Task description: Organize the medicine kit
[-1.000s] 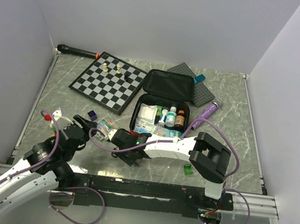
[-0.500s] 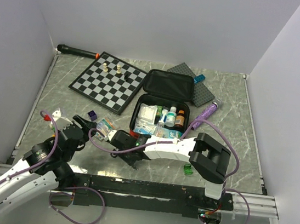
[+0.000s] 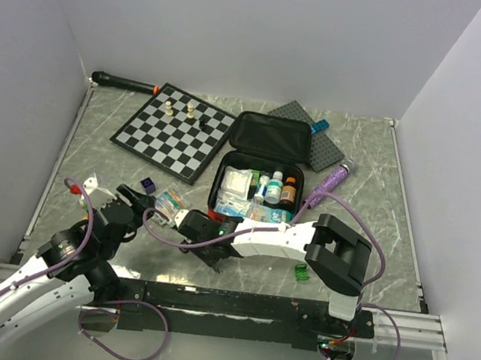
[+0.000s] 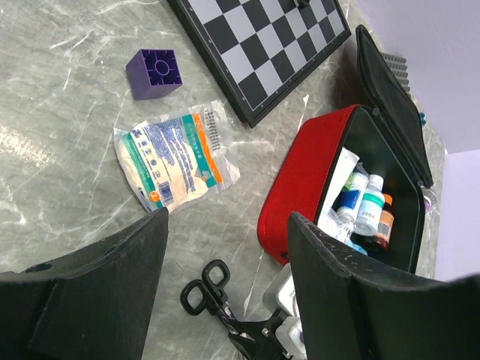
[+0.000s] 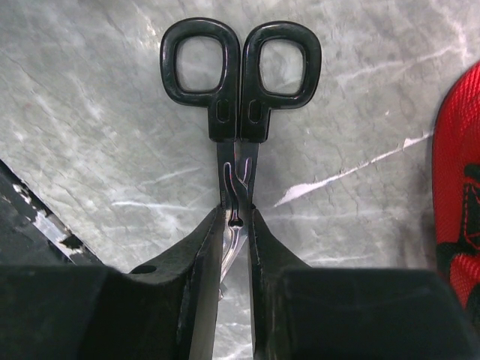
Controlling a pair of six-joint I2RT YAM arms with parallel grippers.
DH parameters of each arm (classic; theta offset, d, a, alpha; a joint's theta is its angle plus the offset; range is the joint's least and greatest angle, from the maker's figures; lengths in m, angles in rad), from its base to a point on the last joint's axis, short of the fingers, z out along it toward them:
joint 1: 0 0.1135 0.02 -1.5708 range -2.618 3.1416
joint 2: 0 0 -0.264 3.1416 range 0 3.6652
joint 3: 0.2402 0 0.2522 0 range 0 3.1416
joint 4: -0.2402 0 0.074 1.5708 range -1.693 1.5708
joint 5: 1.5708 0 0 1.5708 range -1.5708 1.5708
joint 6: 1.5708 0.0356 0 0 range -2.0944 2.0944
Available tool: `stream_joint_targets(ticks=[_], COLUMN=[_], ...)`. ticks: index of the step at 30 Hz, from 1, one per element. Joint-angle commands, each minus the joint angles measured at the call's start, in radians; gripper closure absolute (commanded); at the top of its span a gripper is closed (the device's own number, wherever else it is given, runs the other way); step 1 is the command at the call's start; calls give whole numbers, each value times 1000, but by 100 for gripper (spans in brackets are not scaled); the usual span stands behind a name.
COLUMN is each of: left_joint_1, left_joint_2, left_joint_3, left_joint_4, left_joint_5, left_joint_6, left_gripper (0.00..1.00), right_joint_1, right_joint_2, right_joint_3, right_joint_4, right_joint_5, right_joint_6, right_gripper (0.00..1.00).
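One scissors (image 5: pixel 225 120) pinched by right gripper (image 5: pixel 236 219); left gripper (image 4: pixel 225 217) apart; seemingly three bottles (image 4: pixel 367 206).

Left hand (image 4: pixel 226 221) hovers wide open; right hand (image 5: pixel 236 219), stretched leftward, seems nearly pinched closed.

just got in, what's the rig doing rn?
Packing the kit. The right gripper is pinched on the blades of the black scissors, on the table just in front of the open red case, which already holds bottles. The left gripper hangs open above a gauze packet lying outside it.
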Motion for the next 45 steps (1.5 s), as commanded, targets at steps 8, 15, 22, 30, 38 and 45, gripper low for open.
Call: stream_joint_targets(ticks=[8, 15, 22, 30, 38, 45], left_joint_1=[4, 4, 6, 6, 4, 6], left_joint_2=[24, 27, 38, 50, 88, 144], left_joint_3=[-10, -13, -14, -13, -14, -1], left_joint_4=[40, 46, 59, 80, 143, 220], left_joint_5=[-5, -4, 2, 8, 30, 44], left_joint_6=[-7, -6, -6, 4, 44, 114], left_gripper=[31, 31, 31, 30, 31, 31], right_joint_1=[16, 31, 48, 48, -2, -175], right_joint_2=[-82, -144, -204, -312, -359, -379], right_joint_3=[13, 31, 45, 123, 168, 189], right_joint_4=[-137, -180, -227, -345, -443, -427], right_joint_5=[38, 58, 94, 202, 390, 420], right_joint_6=[1, 5, 9, -12, -121, -201], right_gripper=[89, 90, 91, 91, 91, 90])
